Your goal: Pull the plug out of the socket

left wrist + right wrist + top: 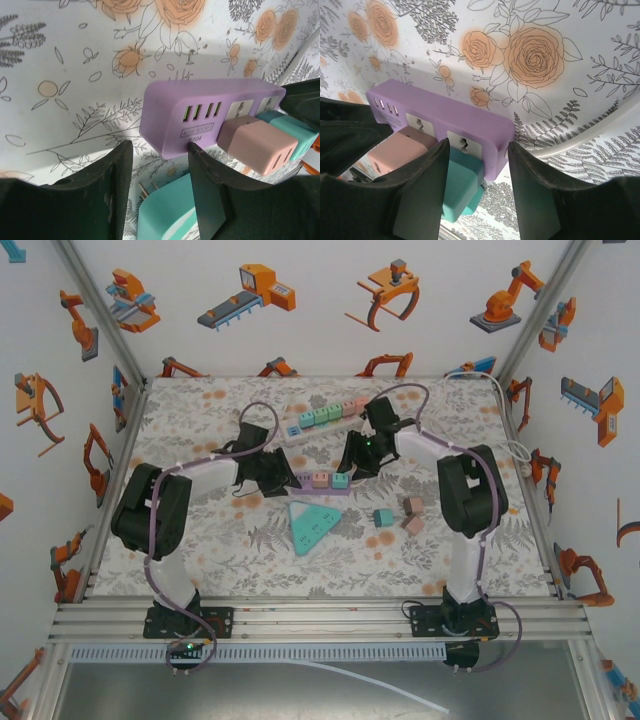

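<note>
As it lies flat, one purple socket [170, 100] holds two plugs [250, 142] [296, 132].

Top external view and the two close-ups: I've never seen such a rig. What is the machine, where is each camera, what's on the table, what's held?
Two robot arms are bolted at the near edge of a table. The top view looks down from behind them: left arm on the left, right arm on the right. Each close-up comes from a wrist camera. Between the arms lies a purple power strip holding a pink plug and a teal plug. Behind it, a white strip; nearer, a teal triangle and loose plugs. Each arm's jaws straddle one end of the purple strip; whether they grip it is unclear.
</note>
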Tool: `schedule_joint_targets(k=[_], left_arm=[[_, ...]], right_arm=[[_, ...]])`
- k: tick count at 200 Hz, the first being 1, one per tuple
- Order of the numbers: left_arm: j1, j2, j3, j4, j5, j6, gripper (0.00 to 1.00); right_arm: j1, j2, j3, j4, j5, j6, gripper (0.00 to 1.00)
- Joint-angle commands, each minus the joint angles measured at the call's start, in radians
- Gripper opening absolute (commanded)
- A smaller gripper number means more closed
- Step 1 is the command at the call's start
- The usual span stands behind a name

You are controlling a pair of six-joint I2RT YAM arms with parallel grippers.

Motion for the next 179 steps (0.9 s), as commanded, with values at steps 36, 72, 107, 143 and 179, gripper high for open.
schedule_joint_targets(k=[36,72,107,143,179], left_arm=[[-0.006,-0.144,-0.044,-0.035,-0.022,0.016,0.49],[-0.005,-0.219,-0.021,-0.065,-0.067,0.149,0.52],[-0.001,-0.174,0.086,-0.139,-0.105,0.258,0.54],[0.013,-0.094,0.179,-0.147,-0.107,0.278,0.54],[0.016,-0.002,0.274,-0.188,-0.105,0.288,0.54]], right_arm=[[0.001,-0.149,0.029,-0.012,0.064,-0.097,0.58],[0.017,-0.300,-0.042,0.100,0.122,-0.342,0.57],[0.065,-0.375,-0.083,0.125,0.061,-0.702,0.56],[0.115,-0.376,-0.107,0.091,-0.030,-1.026,0.55],[0.143,-0.353,-0.164,0.095,-0.180,-1.286,0.56]])
